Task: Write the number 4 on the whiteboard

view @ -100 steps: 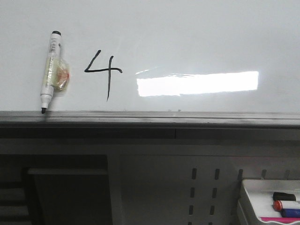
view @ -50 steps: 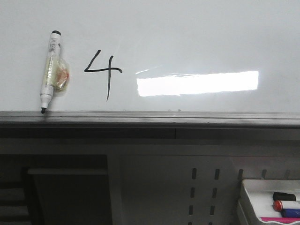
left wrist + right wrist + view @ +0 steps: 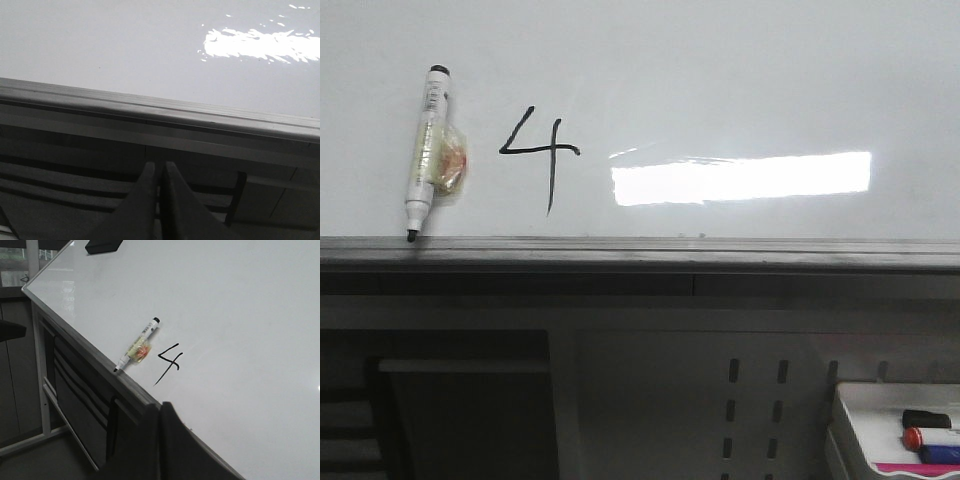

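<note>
The number 4 (image 3: 542,158) stands written in black ink on the whiteboard (image 3: 720,70), just above the grey edge rail (image 3: 640,250) and between the marker pen (image 3: 425,150) and the bright glare (image 3: 740,178). Its long stem runs nearly upright, leaning slightly, foot toward the rail; the top is open. The marker pen lies on the board beside the 4, long axis roughly parallel to the stem, uncapped tip touching the rail, dark end away from it. The left gripper (image 3: 159,172) hangs below the rail, its fingers pressed together on nothing. The right gripper (image 3: 159,412) is likewise closed and empty, near the rail
</note>
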Tool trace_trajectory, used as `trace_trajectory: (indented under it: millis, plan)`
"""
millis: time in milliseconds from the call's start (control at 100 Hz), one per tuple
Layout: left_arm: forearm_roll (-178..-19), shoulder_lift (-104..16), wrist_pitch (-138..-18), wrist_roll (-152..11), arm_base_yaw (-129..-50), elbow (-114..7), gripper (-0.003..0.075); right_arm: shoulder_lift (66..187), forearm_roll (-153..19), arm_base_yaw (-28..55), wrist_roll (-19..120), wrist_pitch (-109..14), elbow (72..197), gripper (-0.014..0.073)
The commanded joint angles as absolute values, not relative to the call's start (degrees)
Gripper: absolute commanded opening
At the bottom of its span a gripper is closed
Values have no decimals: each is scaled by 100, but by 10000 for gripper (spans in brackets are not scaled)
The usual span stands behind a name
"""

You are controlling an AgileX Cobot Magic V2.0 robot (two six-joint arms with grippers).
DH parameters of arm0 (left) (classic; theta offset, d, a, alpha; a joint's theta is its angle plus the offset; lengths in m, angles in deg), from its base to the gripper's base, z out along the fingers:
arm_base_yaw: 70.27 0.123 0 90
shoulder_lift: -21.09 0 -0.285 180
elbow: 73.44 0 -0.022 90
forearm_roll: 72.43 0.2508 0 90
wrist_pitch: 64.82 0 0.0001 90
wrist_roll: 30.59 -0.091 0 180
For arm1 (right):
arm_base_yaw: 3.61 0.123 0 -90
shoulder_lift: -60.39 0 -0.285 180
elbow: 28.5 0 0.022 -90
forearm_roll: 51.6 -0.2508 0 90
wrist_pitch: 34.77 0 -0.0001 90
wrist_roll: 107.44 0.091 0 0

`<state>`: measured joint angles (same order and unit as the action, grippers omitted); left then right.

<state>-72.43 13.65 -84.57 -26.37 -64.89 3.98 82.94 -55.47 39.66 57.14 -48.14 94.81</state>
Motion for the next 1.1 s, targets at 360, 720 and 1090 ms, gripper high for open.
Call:
trace_trajectory:
  millis: [360,720,1090]
  plan:
    - [-7243,1502,-8209,-2578,-6489,601,-20,8323,-5516,3919,5702,-4446,9632,-64]
    - [-7243,1502,-8209,-2578,-6489,601,-20,8323,-5516,1994,5702,-4467,9632,-64]
    - [-7243,1502,-8209,-2578,-6489,601,-20,8208,-5569,-612,6254,-4059,8839,-64]
